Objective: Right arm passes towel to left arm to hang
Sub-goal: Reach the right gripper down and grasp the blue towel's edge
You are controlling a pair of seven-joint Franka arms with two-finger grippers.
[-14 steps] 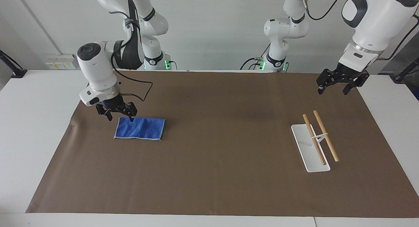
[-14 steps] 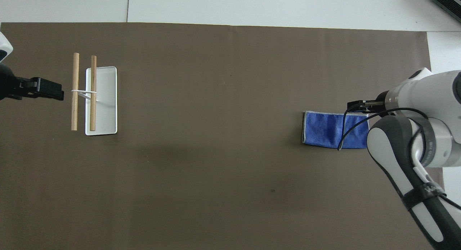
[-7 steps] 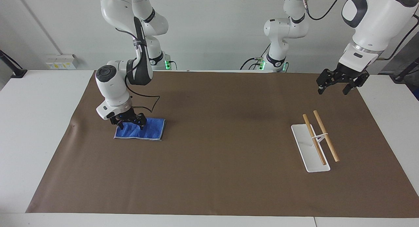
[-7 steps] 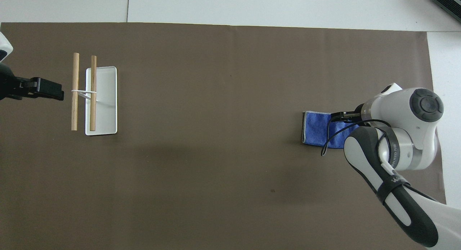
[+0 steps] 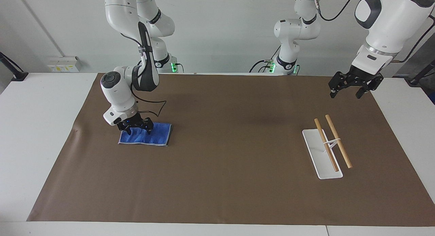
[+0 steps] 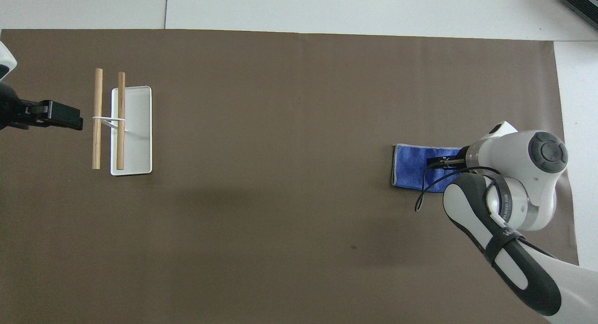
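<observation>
Brown mat (image 5: 224, 181), white wall (image 5: 217, 32), towel (image 5: 159, 136) seemingly flat

Bright blue towel (image 5: 153, 135) with pale grey trim; brown mat (image 5: 231, 154); white tray (image 5: 317, 151); tan wooden rods (image 5: 338, 141).

The right arm (image 5: 117, 89) bends down from its base, wrist pointing steeply downward, and the right gripper (image 5: 137, 128) sits low at the right arm's end of the table with its fingers spread apart, tips down. The left arm (image 5: 384, 21) waits, raised at the left arm's end of the table, and the left gripper (image 5: 350, 89) hangs in the air with its fingers open and pointing down.
</observation>
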